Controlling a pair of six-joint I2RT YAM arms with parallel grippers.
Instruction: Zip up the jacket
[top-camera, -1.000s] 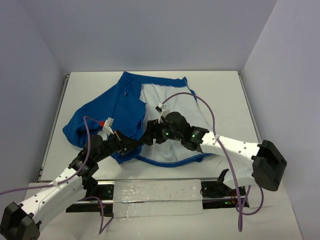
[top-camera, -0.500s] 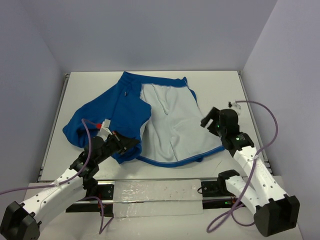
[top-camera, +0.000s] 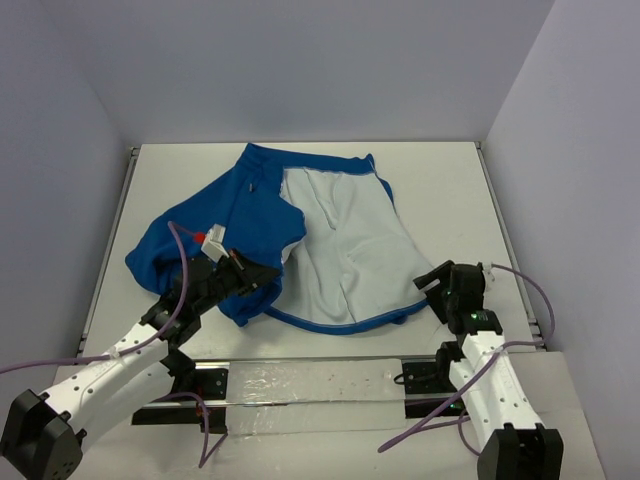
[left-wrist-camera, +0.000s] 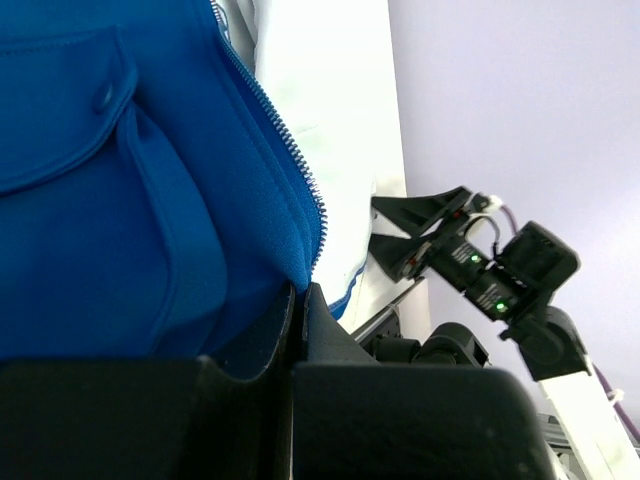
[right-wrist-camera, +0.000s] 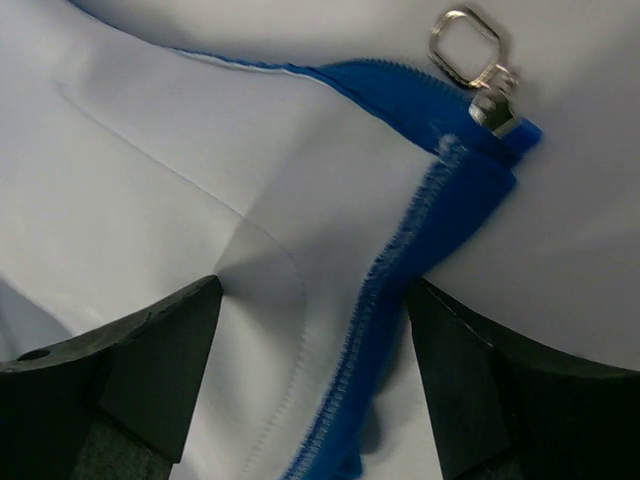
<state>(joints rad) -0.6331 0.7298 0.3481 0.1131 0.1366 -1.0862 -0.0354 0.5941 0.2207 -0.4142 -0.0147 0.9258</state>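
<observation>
Two pincers work one jacket (top-camera: 250, 220), spread open mid-table (top-camera: 440, 170): the left gripper (top-camera: 248, 272) sits at its blue half, the right gripper (top-camera: 437, 283) at the white lining's near corner. In the left wrist view, narrow jaws pinch the blue edge below the zipper teeth (left-wrist-camera: 283, 130). In the right wrist view, wide jaws straddle the blue-taped edge, with the metal pull (right-wrist-camera: 470, 50) beyond.

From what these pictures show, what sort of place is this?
Probably a robot laboratory test cell, not a home: a white table closed in by plain pale walls, the left arm and right arm bolted to a rail at its near edge, and the jacket laid on it.
</observation>
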